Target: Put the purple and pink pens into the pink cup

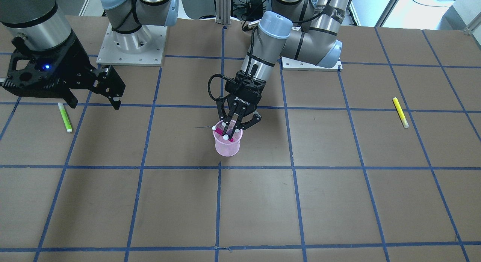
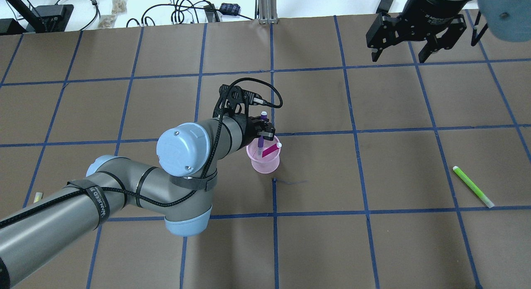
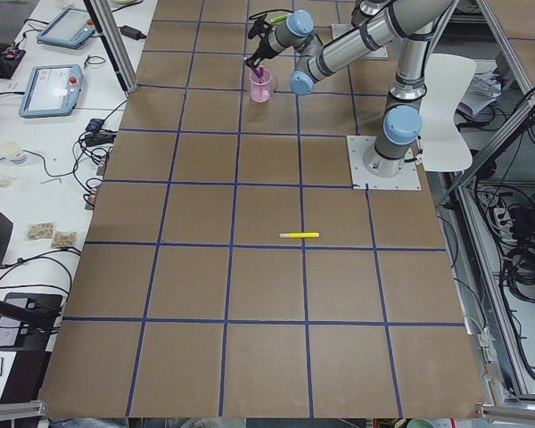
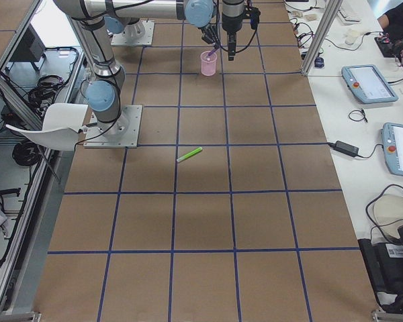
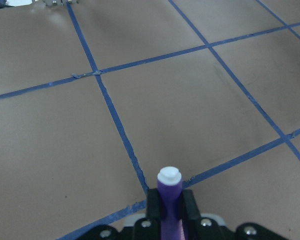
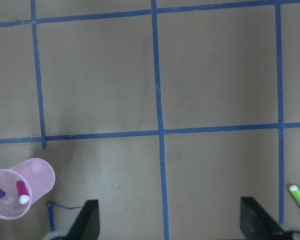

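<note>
Pink mesh cup (image 2: 265, 165): stands upright on the table (image 1: 338, 209), close to the middle, just beside a crossing of the blue tape lines (image 2: 274, 197).

Pink pen (image 2: 270, 149): inside the cup, leaning against the rim, white cap uppermost.

Purple pen (image 2: 260, 142): near upright, lower end inside the cup alongside the pink pen, upper end with its white cap standing above the rim. It is not free.

Left gripper (image 2: 264, 132): directly over the cup. The left wrist view shows its two pads pressed against either side of the purple pen's barrel, with the cap projecting past them.

Right gripper (image 2: 400, 44): well apart from the cup, above the table on the robot's right. Fingers spread wide, nothing between them, confirmed in the right wrist view.

Green highlighter (image 2: 473, 186): lying flat on the table on the robot's right, near the right gripper, well apart from the cup.

Yellow highlighter (image 1: 400, 112): lying flat on the robot's left, well apart from the cup and both grippers.

Table surface: brown covering marked into squares by the tape.
</note>
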Motion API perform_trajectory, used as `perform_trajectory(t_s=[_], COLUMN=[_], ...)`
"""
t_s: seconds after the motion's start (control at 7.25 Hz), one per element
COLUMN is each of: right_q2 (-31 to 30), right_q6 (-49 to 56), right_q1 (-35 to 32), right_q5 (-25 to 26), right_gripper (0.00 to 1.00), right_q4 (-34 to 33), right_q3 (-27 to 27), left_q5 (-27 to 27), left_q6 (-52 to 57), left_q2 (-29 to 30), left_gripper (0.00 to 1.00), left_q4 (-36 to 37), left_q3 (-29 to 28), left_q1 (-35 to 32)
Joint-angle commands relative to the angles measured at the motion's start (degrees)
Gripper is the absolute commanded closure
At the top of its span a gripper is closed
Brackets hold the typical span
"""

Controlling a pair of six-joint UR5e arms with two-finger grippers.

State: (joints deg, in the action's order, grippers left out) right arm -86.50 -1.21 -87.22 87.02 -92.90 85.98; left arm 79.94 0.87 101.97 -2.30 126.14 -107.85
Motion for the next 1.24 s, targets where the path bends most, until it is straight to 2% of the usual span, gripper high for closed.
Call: perform_trajectory(t_s=[0.0,0.28,0.41,0.55,0.69,0.83,0.97,1.1], right_q2=[-1.0,-2.5,-2.9,-2.8,-2.8,-2.8,-2.8,-2.8], right_q6=[-1.8,-1.9,-2.0,-2.5,-2.5,-2.5,-2.6,-2.6], right_q1=[-0.7,-0.8,-0.8,-1.9,-2.2,-2.5,-3.2,-3.5], right_q5=[0.1,0.1,-0.1,0.3,3.2,3.6,3.5,3.7], right_gripper=[0.0,0.0,0.0,0.0,0.0,0.0,0.0,0.0], right_q4=[3.2,8.0,8.0,7.8,7.9,7.8,7.8,7.7], right_q3=[0.6,3.3,3.2,2.9,2.8,3.0,3.0,3.0], left_q5=[0.1,0.1,0.1,0.1,0.1,0.0,0.0,0.2], left_q6=[0.0,0.0,-0.3,-2.2,-3.2,-3.2,-3.3,-3.4], left_q2=[0.5,0.6,0.6,0.6,0.6,0.6,0.2,0.3], left_gripper=[1.0,0.64,0.39,0.29,0.26,0.26,0.18,0.12], left_q4=[0.1,0.1,0.0,0.0,0.0,-0.1,-0.9,-6.3], left_q3=[0.1,0.0,-0.2,-0.4,-0.5,-0.5,-1.2,-5.2], left_q1=[-0.1,-0.1,0.0,0.3,0.4,0.7,0.9,1.5])
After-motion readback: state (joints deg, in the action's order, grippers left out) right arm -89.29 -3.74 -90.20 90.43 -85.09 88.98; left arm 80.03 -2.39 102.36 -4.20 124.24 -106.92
